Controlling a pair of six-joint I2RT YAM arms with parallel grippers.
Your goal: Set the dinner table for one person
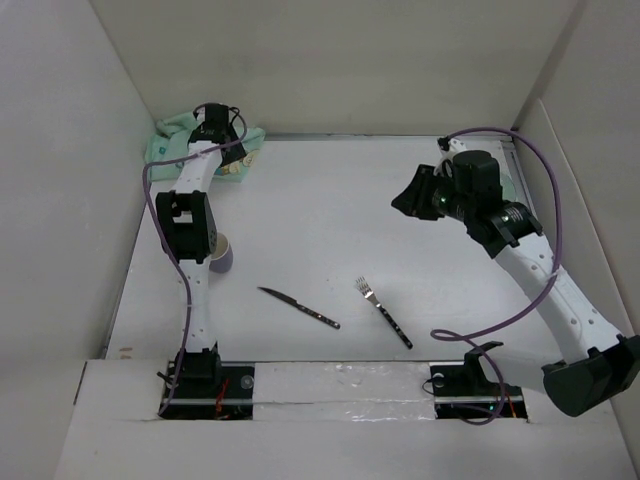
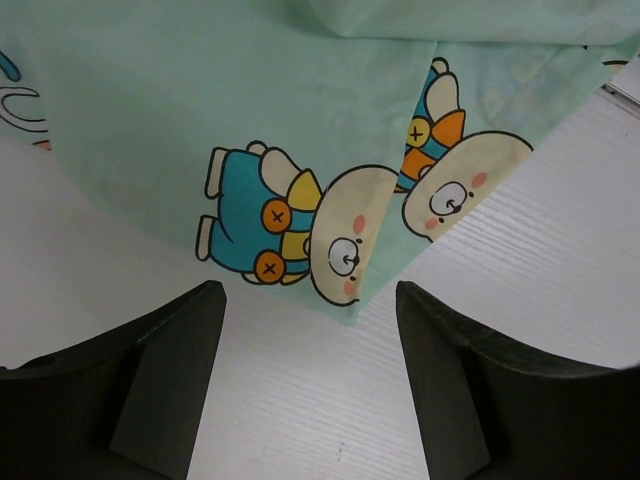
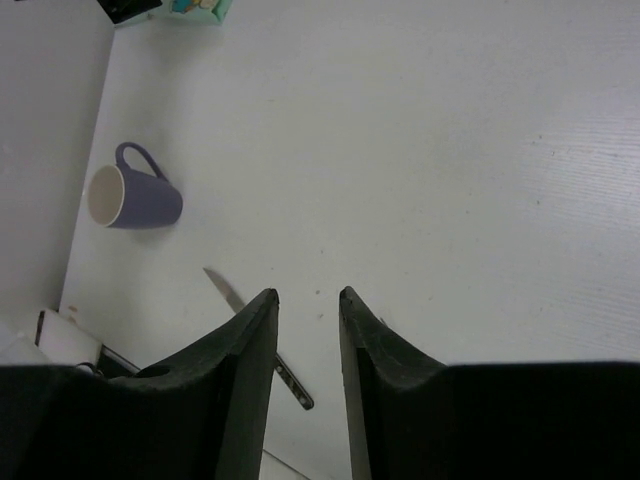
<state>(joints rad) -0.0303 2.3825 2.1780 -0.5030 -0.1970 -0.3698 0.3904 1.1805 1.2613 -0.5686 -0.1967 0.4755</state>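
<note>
Looks like the opening step: fetching the placemat (image 2: 200,100), with nothing laid out so far. Calls next for lowering the left gripper (image 2: 310,300) onto the cloth edge below it, pinching one layer if possible, then dragging toward the near middle of the dinner table (image 1: 330,200) and flattening there. Needs care with the folds, and probably risks lifting a bundle instead of a single edge.

Nearest, flat on the tabletop just beyond the arm bases: a knife (image 1: 298,307) left of centre and a fork (image 1: 383,313) to its right, apart from each other, neither touched by a tool.

A little farther and to the left, partly under the left arm: a purple mug (image 3: 135,197), standing upright.

Farther, on the right, above the white surface: the right gripper (image 3: 308,300), fingers only a narrow gap apart, holding nothing, well apart from every item.

Farthest, in the far-left corner: the mint-green placemat, printed with cartoon animals, bunched and folded rather than spread. Right over its near edge, the left gripper, fingers spread wide and empty, one to each side of a cloth corner. Hard to tell whether touching.

Beneath both tools, the table itself: left tool at its far-left corner, right tool over its far-right part.
</note>
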